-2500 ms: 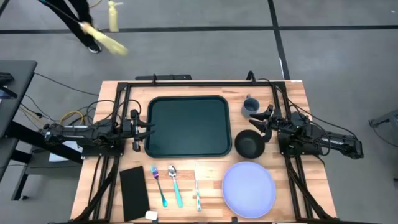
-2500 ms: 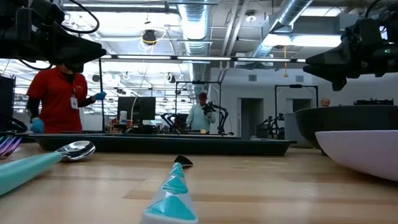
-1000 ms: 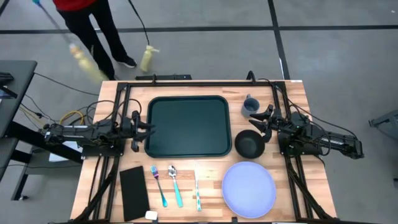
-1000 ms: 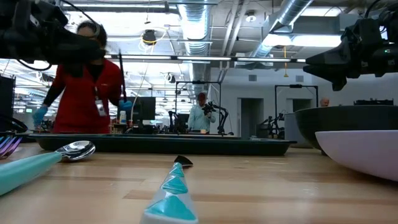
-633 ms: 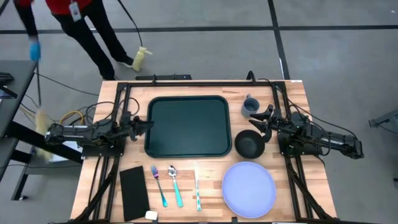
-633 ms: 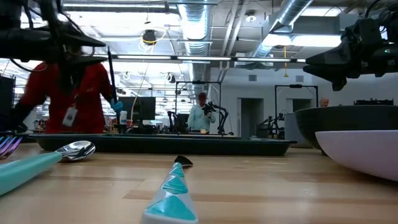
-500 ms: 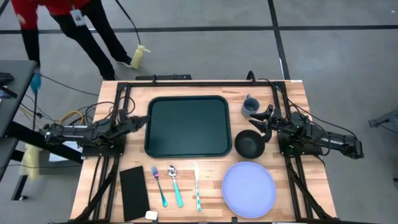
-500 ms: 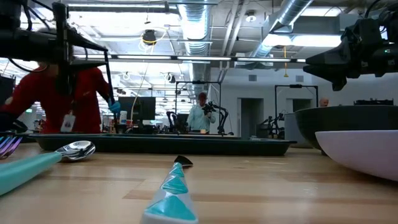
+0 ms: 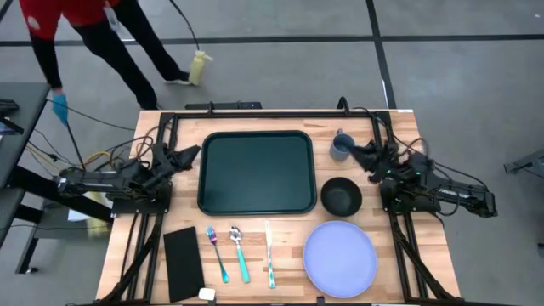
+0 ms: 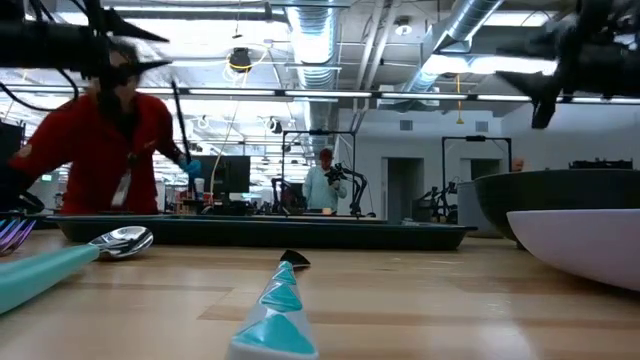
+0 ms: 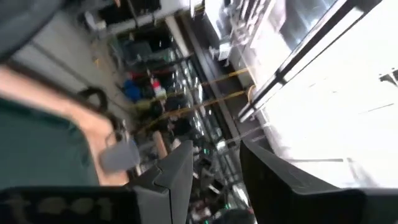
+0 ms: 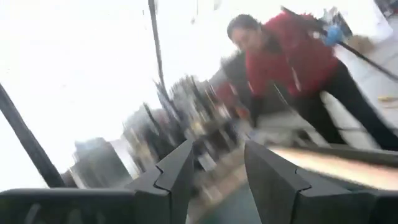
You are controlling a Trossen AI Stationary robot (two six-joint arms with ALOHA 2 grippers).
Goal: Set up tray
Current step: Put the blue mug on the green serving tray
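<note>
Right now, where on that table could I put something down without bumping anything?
The tray is bare inside. There is open wood between the knife and the pale plate, and along the front edge below the fork and spoon. It is crowded at the right, where cup, black bowl and plate sit close together.

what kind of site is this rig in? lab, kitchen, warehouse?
Most likely a robotics lab or test floor, not a kitchen. The low view shows exposed ceiling ducts and another robot arm rig behind the table. A person in red is sweeping the concrete floor beside the wooden table.
</note>
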